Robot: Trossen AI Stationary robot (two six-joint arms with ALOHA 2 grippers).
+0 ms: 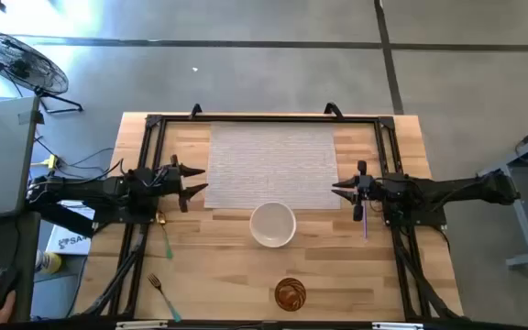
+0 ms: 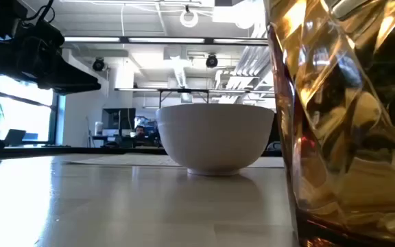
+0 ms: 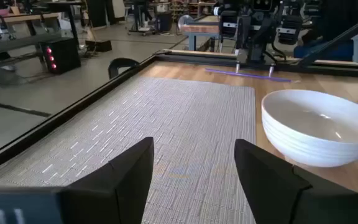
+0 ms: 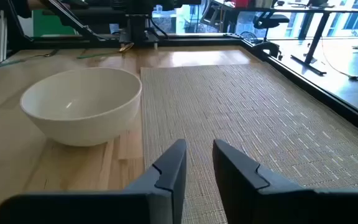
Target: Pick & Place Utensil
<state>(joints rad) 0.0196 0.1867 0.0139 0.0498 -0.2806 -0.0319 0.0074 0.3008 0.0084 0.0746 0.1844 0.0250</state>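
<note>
The left gripper (image 1: 193, 181) hovers at the woven placemat's (image 1: 273, 165) left edge, fingers spread wide and empty. The right gripper (image 1: 339, 190) sits at the mat's right edge, fingers slightly parted, empty. A purple straw lies beneath the right arm, beside the white bowl (image 1: 272, 225).

Your left gripper (image 1: 193, 181) hangs at the table's left side, fingers (image 3: 132, 171) spread wide. Your right gripper (image 1: 340, 190) hangs opposite, fingers (image 4: 173, 165) parted narrowly, holding nothing.
</note>
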